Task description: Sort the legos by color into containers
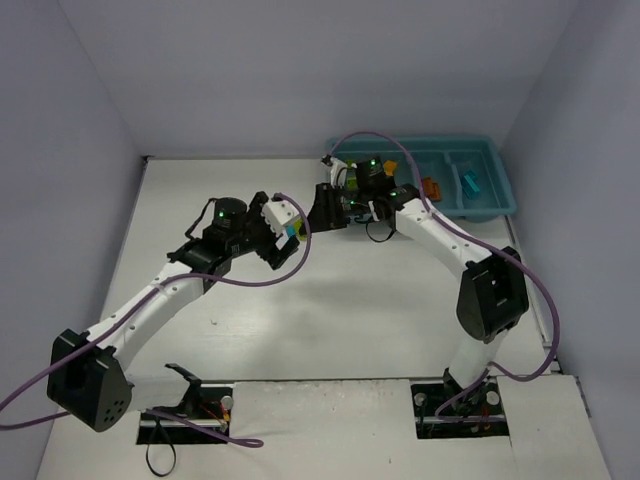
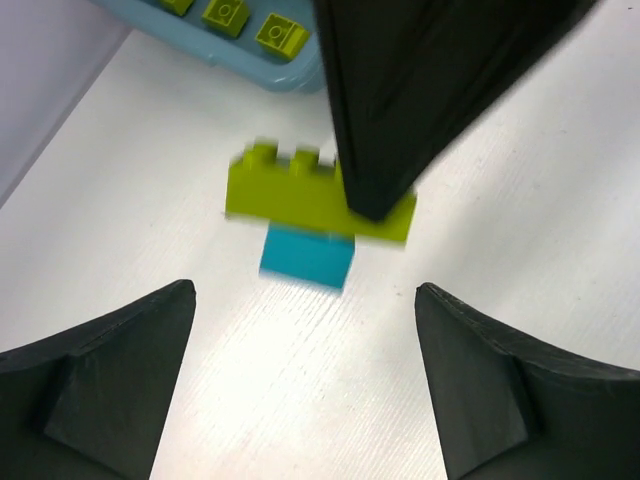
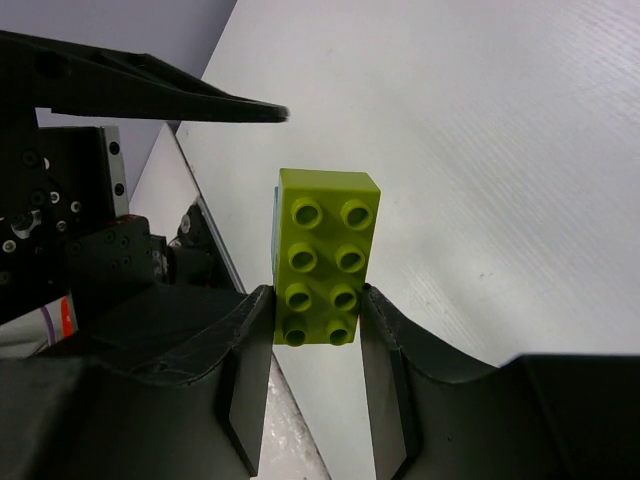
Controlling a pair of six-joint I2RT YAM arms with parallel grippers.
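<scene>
Right gripper pinches a lime-green brick by its long sides at mid-frame, jaws narrowed onto it and its studs facing the wrist camera. In the left wrist view this brick sits at centre with a cyan-blue brick joined beneath it. One black finger of the right gripper reaches in from the upper right onto its right end. The clump does not touch the white table. Left gripper stands wide open and holds nothing, its fingers at the lower corners of that frame, apart from the clump. At upper left there lies the teal tray with green bricks inside. Overhead, it holds an orange brick and a cyan brick.
</scene>
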